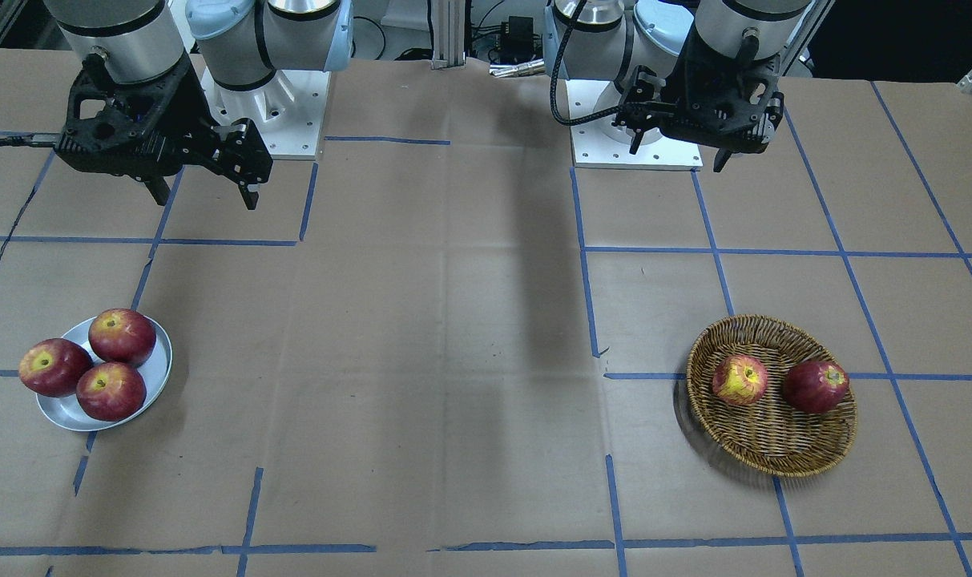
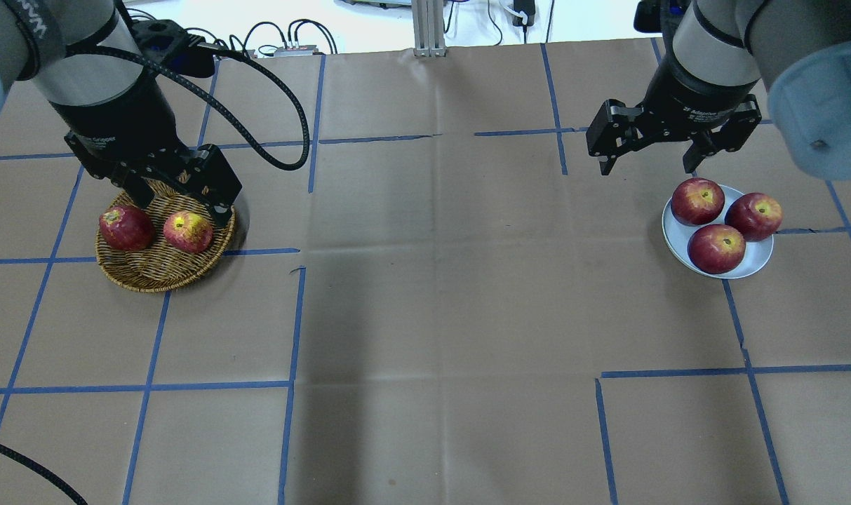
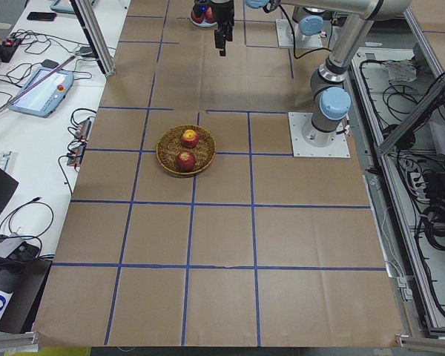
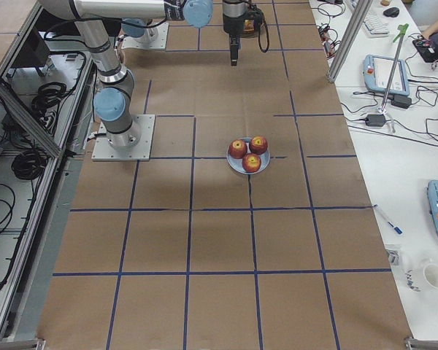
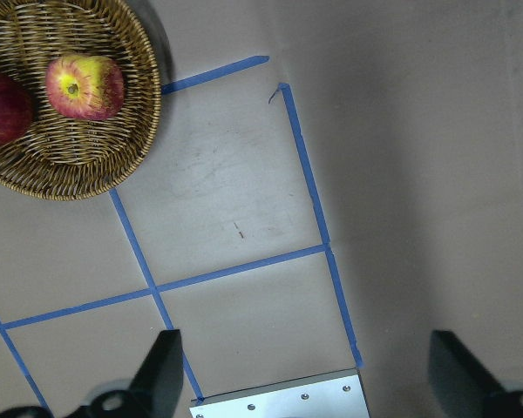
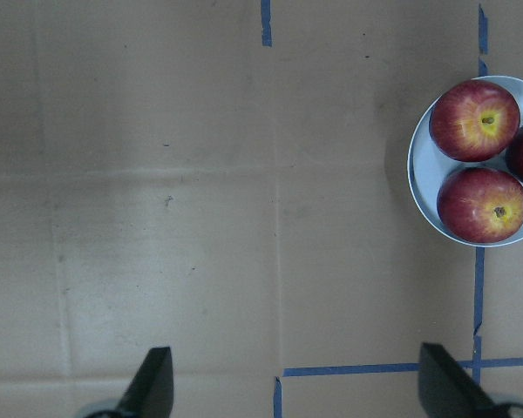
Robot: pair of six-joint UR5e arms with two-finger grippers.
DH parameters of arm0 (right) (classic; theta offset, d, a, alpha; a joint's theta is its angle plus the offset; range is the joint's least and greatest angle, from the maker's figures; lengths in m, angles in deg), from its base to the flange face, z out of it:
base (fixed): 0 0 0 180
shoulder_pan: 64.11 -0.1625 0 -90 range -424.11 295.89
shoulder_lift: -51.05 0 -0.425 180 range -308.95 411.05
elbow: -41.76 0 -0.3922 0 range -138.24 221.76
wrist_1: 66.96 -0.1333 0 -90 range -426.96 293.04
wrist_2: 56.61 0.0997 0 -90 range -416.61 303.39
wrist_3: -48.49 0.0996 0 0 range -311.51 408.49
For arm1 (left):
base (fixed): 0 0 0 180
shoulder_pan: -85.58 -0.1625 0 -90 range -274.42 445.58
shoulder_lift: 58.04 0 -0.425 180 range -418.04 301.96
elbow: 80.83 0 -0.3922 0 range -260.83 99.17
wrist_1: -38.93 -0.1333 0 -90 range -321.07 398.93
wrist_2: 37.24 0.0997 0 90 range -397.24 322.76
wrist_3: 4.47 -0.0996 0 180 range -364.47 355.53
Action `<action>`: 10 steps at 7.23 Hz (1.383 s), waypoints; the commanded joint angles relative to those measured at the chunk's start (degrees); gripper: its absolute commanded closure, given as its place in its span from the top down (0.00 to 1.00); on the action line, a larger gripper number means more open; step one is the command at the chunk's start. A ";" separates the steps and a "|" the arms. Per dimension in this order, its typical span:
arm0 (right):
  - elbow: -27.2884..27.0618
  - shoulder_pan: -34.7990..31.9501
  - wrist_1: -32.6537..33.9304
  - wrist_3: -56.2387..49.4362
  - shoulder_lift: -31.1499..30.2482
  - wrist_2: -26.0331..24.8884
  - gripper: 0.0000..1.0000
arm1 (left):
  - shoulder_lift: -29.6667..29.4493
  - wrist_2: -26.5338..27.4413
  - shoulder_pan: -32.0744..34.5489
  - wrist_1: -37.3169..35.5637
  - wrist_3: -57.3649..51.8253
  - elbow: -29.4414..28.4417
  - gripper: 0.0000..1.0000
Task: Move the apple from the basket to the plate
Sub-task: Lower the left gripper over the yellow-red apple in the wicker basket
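The apple [image 1: 740,380], yellow-patched and red-streaked, is found in the basket [image 1: 774,458] on the robot's left side of the bench [image 1: 453,361], with a dark red apple [image 1: 815,386] lying just beside it. Well apart, on the robot's right side, the plate [image 1: 162,362] is occupied by three dark red apples [image 1: 110,391] packed close together. The left fingers [image 5: 161,370] are held spread wide and empty above the bench near the basket, and the right fingers [image 6: 152,383] likewise near the plate.
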 commanded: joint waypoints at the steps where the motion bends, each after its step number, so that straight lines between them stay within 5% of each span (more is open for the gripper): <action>1: 0.00 0.00 0.00 -0.09 0.00 0.00 1.00 | -0.45 -0.01 0.01 0.09 0.00 0.09 0.99; 10: 0.00 0.09 0.00 -0.17 0.00 0.00 1.00 | -1.59 0.43 -1.39 -3.57 -5.25 1.49 0.99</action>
